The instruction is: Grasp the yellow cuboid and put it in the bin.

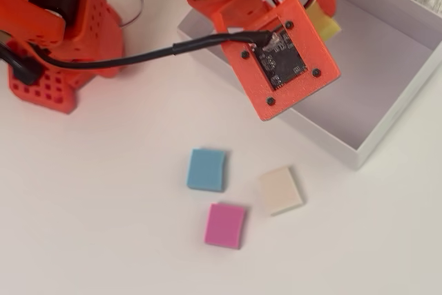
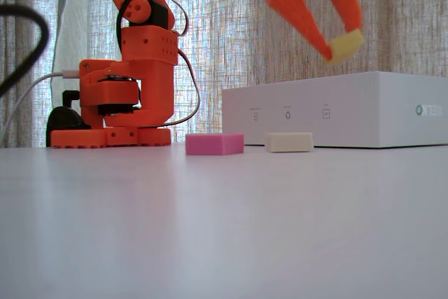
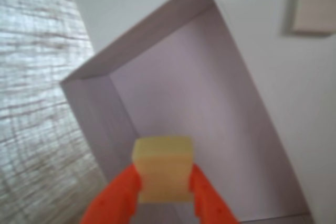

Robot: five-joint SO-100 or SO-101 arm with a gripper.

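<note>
The yellow cuboid (image 3: 162, 169) is pinched between my orange fingers, and my gripper (image 3: 164, 182) is shut on it. In the wrist view it hangs over the lavender-grey floor of the bin (image 3: 199, 108). From the fixed view the yellow cuboid (image 2: 346, 45) is held at my gripper (image 2: 343, 48) tips, well above the white bin (image 2: 336, 110). From overhead, only a corner of the yellow cuboid (image 1: 323, 24) peeks out beside the orange wrist plate, above the bin (image 1: 390, 53).
On the table in front of the bin lie a blue block (image 1: 206, 169), a pink block (image 1: 225, 225) and a cream block (image 1: 281, 190). The orange arm base (image 1: 59, 39) stands at the left. A curtain hangs behind.
</note>
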